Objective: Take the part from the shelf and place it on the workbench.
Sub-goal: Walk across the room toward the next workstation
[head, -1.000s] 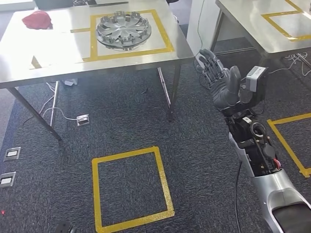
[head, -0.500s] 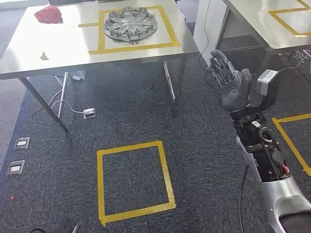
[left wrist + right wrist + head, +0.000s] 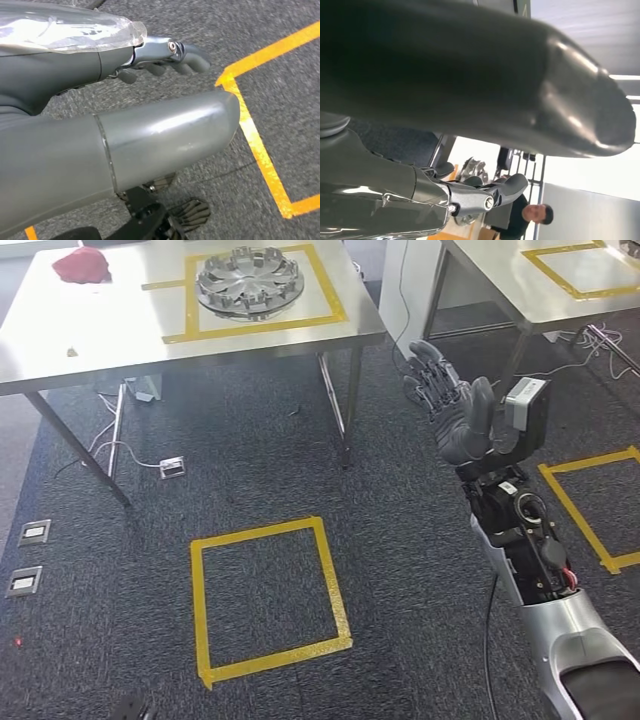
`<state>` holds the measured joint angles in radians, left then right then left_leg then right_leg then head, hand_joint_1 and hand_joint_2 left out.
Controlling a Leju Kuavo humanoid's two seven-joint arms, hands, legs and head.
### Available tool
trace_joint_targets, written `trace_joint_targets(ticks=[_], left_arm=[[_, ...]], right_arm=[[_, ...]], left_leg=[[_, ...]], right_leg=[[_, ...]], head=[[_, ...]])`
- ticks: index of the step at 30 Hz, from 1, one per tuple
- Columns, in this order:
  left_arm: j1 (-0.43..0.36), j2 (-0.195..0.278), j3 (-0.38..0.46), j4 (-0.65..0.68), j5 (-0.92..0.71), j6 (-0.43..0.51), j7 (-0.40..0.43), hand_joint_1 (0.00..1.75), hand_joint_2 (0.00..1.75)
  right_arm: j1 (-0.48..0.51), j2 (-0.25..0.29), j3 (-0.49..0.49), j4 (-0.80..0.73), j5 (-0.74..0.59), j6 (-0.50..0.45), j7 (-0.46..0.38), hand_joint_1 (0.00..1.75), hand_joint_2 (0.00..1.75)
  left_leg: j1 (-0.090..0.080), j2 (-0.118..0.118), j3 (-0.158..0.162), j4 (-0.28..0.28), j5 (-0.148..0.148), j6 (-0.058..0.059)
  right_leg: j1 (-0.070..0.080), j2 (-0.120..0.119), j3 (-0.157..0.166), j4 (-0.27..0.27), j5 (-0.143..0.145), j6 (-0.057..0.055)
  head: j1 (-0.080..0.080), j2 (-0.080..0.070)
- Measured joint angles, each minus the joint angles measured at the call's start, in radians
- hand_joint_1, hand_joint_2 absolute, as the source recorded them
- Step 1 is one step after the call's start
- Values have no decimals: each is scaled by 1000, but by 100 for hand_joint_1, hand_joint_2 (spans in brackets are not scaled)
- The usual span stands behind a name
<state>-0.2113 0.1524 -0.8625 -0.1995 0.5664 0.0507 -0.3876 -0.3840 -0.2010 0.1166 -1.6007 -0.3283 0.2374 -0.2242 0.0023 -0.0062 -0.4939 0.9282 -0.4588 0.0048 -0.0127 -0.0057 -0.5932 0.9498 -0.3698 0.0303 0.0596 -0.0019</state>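
The part, a silver round wheel cover [image 3: 250,281], lies flat inside a yellow taped square on the steel workbench [image 3: 113,335] at the upper left of the head view. My right hand [image 3: 455,408] is raised to the right of that bench, over the carpet, fingers spread and holding nothing. In the right wrist view the same hand [image 3: 433,95] is empty, with the silver part [image 3: 471,168] small and far beyond its fingers. My left hand [image 3: 75,70] hangs over the carpet with fingers straight and nothing in it.
A red cloth [image 3: 81,264] lies on the bench's far left corner. A second steel table [image 3: 521,310] with yellow tape stands at the upper right. Yellow taped squares [image 3: 264,600] mark the carpet. Floor sockets [image 3: 34,532] and cables lie under the bench. A person [image 3: 535,215] is behind.
The whole picture has shifted, so the camera has moved; the bench and floor square sit a little further left than half a second ago. My right hand stays raised and empty.
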Motion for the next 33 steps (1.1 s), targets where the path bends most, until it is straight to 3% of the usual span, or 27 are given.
trace_joint_targets(ticks=[2,3,5,6,7,8,9,11,13,16,17,19,21,22,23,24,27,28,31,33], left_arm=[[1,0,0,0,0,0,0,0,0],[1,-1,0,0,0,0,0,0,0],[1,-2,0,0,0,0,0,0,0],[2,-2,0,0,0,0,0,0,0],[2,-3,0,0,0,0,0,0,0],[3,-3,0,0,0,0,0,0,0],[4,-3,0,0,1,0,0,0,0],[5,-4,0,0,1,0,0,0,0],[5,-4,0,0,3,0,0,0,0],[7,-4,0,0,6,1,0,0,0],[8,-3,0,0,6,1,-1,0,0],[9,-2,0,0,8,2,-2,0,0],[12,-3,0,0,11,2,-4,0,0],[14,-4,0,0,12,3,-4,0,0],[16,-4,0,0,13,3,-4,0,0],[18,-5,0,0,14,3,-5,0,0],[17,-2,0,0,16,3,-6,0,0],[17,-2,0,0,16,3,-6,0,0],[18,-1,1,0,17,3,-7,0,0],[19,-2,1,0,17,3,-7,0,0]], right_arm=[[1,0,0,0,0,0,0,0,0],[1,0,-1,0,0,0,0,0,0],[3,0,-1,0,0,0,0,0,0],[5,0,-1,0,0,0,0,0,0],[8,0,-1,0,0,0,1,0,0],[9,0,-1,0,0,0,1,0,0],[10,0,-1,0,0,0,1,0,0],[10,0,-1,0,0,2,0,0,0],[10,0,0,0,0,4,0,0,0],[9,0,1,0,2,6,0,0,0],[7,0,1,0,4,6,0,0,0],[4,1,3,0,8,6,1,0,0],[4,1,4,0,10,5,2,0,0],[5,1,5,0,11,5,2,0,0],[6,2,6,0,11,5,3,0,0],[6,2,7,0,11,5,3,0,0],[6,2,7,0,12,4,3,0,0],[5,2,8,0,12,4,3,0,0],[5,2,8,0,12,4,3,0,0],[5,2,8,0,12,1,3,0,0]], left_leg=[[4,3,-9,-6,14,15],[6,5,-16,-10,22,21],[5,7,-35,-9,37,28],[4,7,-45,-8,44,29],[3,7,-57,-6,51,28],[4,7,-68,-3,58,26],[4,7,-78,1,63,24],[3,6,-95,11,71,16],[2,5,-107,17,81,5],[2,4,-115,19,92,-13],[3,4,-123,34,78,-19],[6,3,-163,129,8,-30],[7,3,-217,270,-68,-40],[8,3,-229,315,-82,-42],[8,3,-224,323,-78,-42],[7,3,-195,287,-56,-40],[4,-2,-53,61,12,-21],[1,-3,-28,18,20,-15],[-1,-1,-22,-7,26,1],[5,6,-23,-17,33,12]], right_leg=[[-1,2,-13,25,-27,10],[-2,3,-27,65,-65,13],[-3,3,-68,199,-159,19],[-4,3,-83,264,-190,21],[-4,3,-86,302,-199,23],[-5,3,-70,303,-187,24],[-5,3,-36,266,-160,23],[-5,4,60,125,-119,20],[0,6,116,23,-120,13],[2,5,115,-1,-116,-8],[0,4,111,-4,-110,-18],[-4,1,98,-8,-96,-33],[-3,0,81,-7,-84,-38],[-2,1,74,-7,-78,-38],[-2,1,67,-7,-73,-37],[-2,3,62,-6,-69,-36],[1,6,55,-7,-59,-28],[2,7,54,-7,-56,-24],[3,10,48,-7,-50,-9],[4,12,31,31,-79,1]], head=[[2,0],[5,0],[11,0],[14,0],[16,0],[18,0],[22,0],[30,0],[35,0],[32,0],[28,0],[13,0],[-1,0],[-4,0],[-6,0],[-7,0],[-10,0],[-9,0],[-6,0],[-1,0]])
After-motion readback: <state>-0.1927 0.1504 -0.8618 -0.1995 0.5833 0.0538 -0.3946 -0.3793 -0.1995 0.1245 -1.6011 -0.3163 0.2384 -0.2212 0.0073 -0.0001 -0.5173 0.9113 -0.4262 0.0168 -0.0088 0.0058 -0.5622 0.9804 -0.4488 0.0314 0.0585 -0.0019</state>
